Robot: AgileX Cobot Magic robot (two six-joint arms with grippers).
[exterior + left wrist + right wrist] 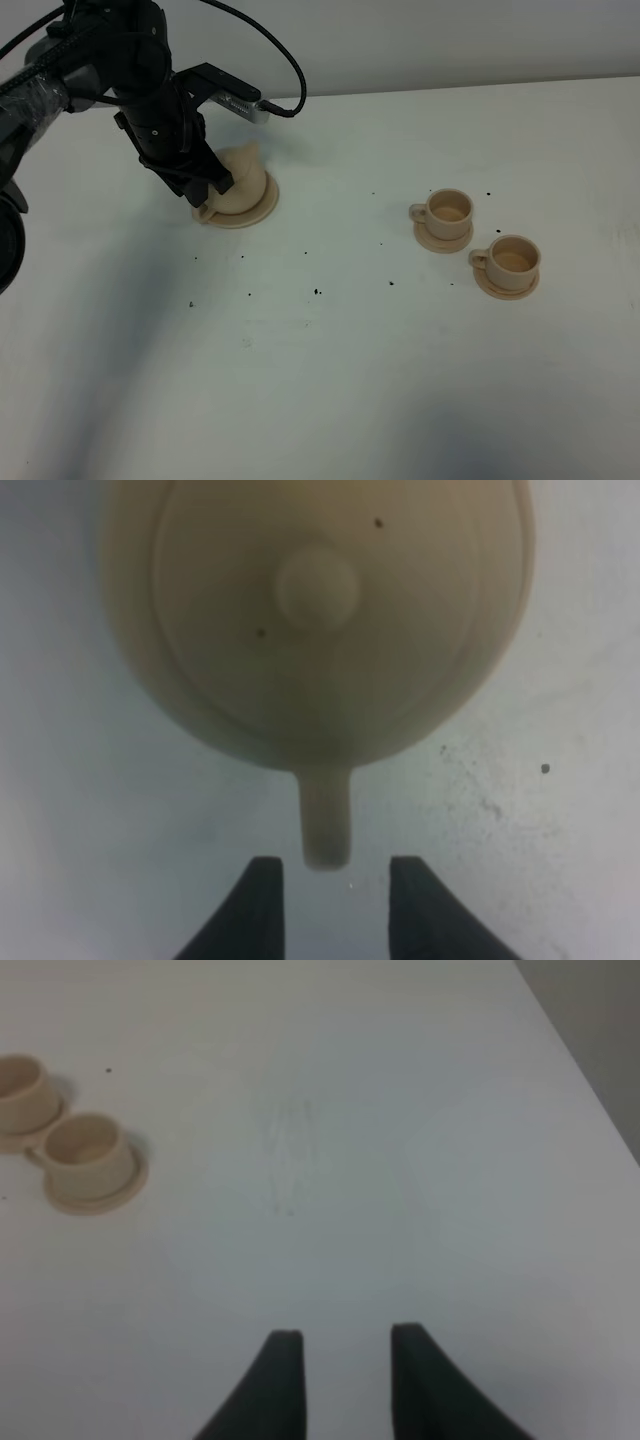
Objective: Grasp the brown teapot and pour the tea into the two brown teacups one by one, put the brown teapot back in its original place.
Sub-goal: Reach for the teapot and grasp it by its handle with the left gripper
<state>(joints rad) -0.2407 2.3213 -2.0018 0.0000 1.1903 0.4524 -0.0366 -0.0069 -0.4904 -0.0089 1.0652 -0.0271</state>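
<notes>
The brown teapot [245, 178] sits on its wide saucer [263, 209], the original place, at the left of the table. My left gripper [208, 192] is down at the pot's handle side. In the left wrist view the knobbed lid [317, 588] fills the top and the thin handle [325, 820] points at the gap of the open left gripper [338, 885], its end level with the fingertips and untouched. The two brown teacups [447, 212] [513, 260] stand on small saucers at the right. My right gripper [340, 1345] hangs open over bare table, with the teacups [85, 1152] [20, 1095] some way beyond it.
Small dark specks [317, 292] are scattered over the white table [330, 380] between the pot and the cups. The left arm's cable [285, 60] loops above the teapot. The table's far edge meets a wall at the back.
</notes>
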